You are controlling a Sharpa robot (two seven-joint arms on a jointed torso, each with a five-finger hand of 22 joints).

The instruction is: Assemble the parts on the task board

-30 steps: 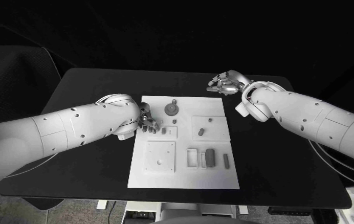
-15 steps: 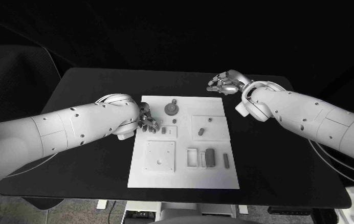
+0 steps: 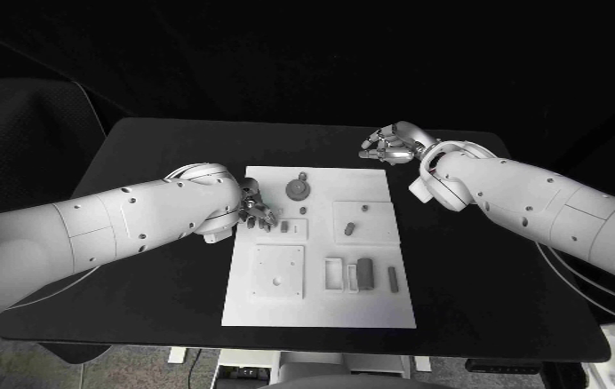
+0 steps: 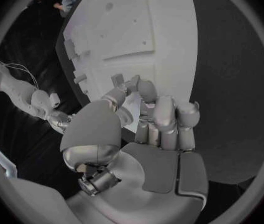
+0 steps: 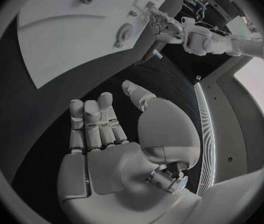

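The board [image 3: 321,256] lay mid-table. The left hand [image 3: 255,212] hovered at its edge, fingers curled, seemingly pinching a small part [image 4: 118,79]; a loose pinch could drop it. The right hand [image 3: 395,143] hung empty, fingers spread.

Two white arms, smooth-shelled and dotted with small dark screw holes, end in silver hands: the left hand [image 3: 252,212] and the right hand [image 3: 391,143]. Thin pale cables loop beneath each forearm. Seen from the wrists, the left hand [image 4: 145,134] and right hand [image 5: 116,144] show flat grey palm plates, segmented metallic fingers [image 4: 166,115] and a bulbous, polished thumb base with exposed fittings.
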